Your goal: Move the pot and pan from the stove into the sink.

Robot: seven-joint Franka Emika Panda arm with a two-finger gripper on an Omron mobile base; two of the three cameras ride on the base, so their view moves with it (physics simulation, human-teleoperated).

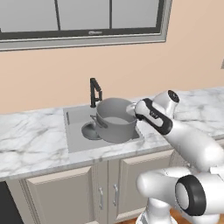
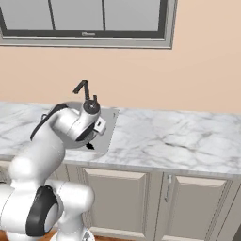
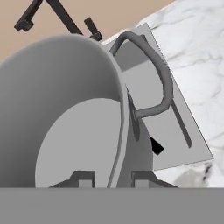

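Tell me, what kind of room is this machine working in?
Most likely a kitchen, a computer-drawn one: a sink with a black faucet set in a marble counter, a big pot held over the sink, cupboards below.

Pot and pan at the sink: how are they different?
The pot is tall and deep, while the pan is shallow and much smaller. The pot rises well above the counter top, while the pan lies low by the pot's left side, partly hidden behind it. The pot shows a loop handle; the pan's handle can't be made out. Both are grey and round, but only the pan is inside the sink.
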